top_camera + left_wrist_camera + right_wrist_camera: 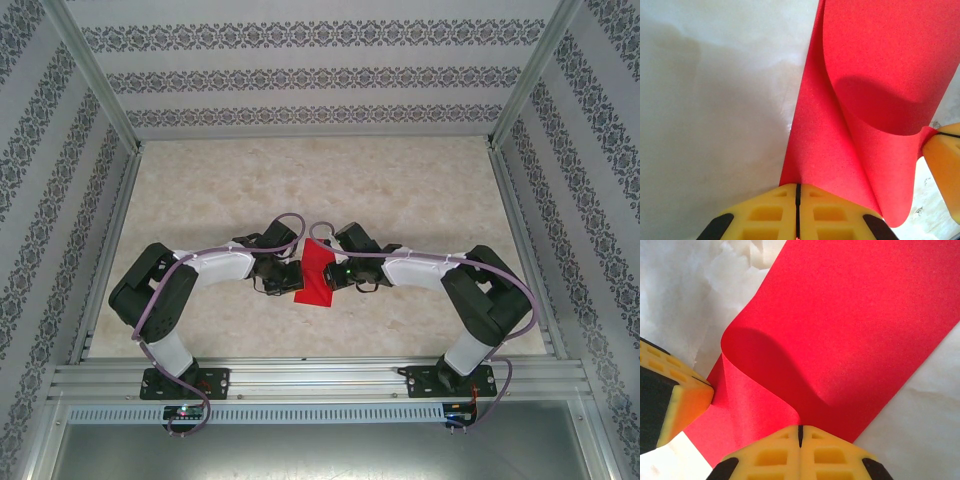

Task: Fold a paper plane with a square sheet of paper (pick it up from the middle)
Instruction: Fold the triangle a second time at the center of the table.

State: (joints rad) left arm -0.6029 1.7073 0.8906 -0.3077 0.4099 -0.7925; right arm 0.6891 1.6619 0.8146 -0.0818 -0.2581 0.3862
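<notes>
The square sheet of paper (318, 272) is bright red and hangs curled over between my two grippers at the table's middle. My left gripper (292, 276) is shut on its left edge. In the left wrist view the yellow fingers (775, 215) meet on the paper (880, 75), which bends back in a loose roll. My right gripper (337, 272) is shut on the opposite edge. In the right wrist view that gripper (800, 432) pinches the sheet (855, 330) where it curves. The two grippers face each other closely. A paper plane is out of view.
The beige marbled table (420, 190) lies under the paper. Patterned walls (300, 75) close in the back and both sides. An aluminium rail (320, 380) runs along the near edge by the arm bases.
</notes>
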